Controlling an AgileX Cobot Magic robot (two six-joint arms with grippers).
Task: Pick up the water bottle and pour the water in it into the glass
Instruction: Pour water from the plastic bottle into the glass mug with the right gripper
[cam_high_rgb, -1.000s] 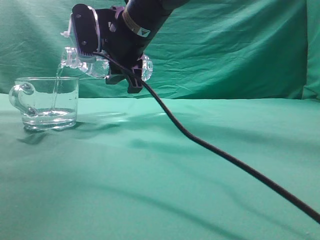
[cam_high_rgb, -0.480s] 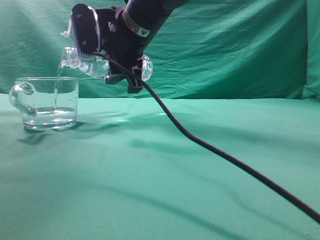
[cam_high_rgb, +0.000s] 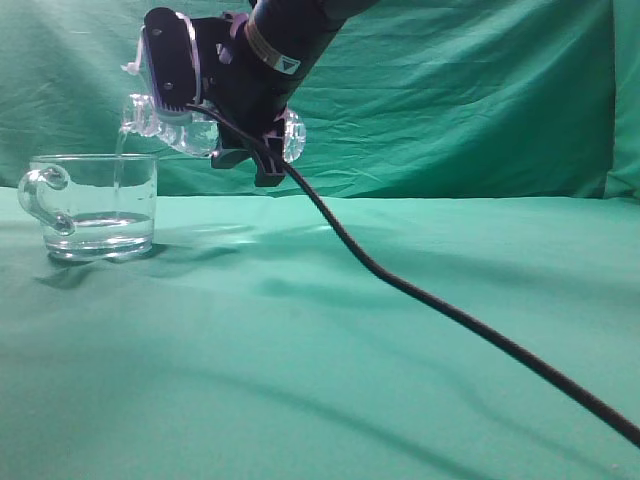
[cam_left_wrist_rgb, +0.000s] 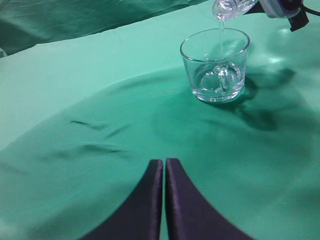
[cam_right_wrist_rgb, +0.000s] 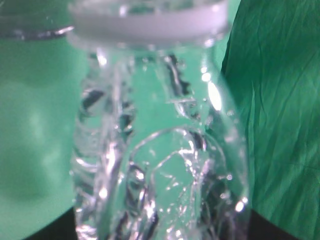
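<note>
My right gripper (cam_high_rgb: 215, 125) is shut on the water bottle (cam_high_rgb: 160, 128), a clear ribbed bottle held tipped on its side with the neck pointing left and down over the glass (cam_high_rgb: 95, 205). A thin stream of water (cam_high_rgb: 118, 175) falls from the neck into the glass, a clear mug with its loop handle to the left, holding water in its lower third. The bottle fills the right wrist view (cam_right_wrist_rgb: 160, 150). In the left wrist view the glass (cam_left_wrist_rgb: 215, 65) stands far ahead with the bottle neck (cam_left_wrist_rgb: 226, 9) above it. My left gripper (cam_left_wrist_rgb: 164, 170) is shut and empty, well above the cloth.
Green cloth (cam_high_rgb: 330, 330) covers the table and hangs behind as a backdrop. A black cable (cam_high_rgb: 440, 305) runs from the right wrist down across the cloth to the lower right. Small wrinkles in the cloth (cam_left_wrist_rgb: 95, 135) lie ahead of the left gripper.
The bottle stays tipped in the same place and the stream keeps falling. The water level in the glass has risen slightly. The left arm has not moved.
</note>
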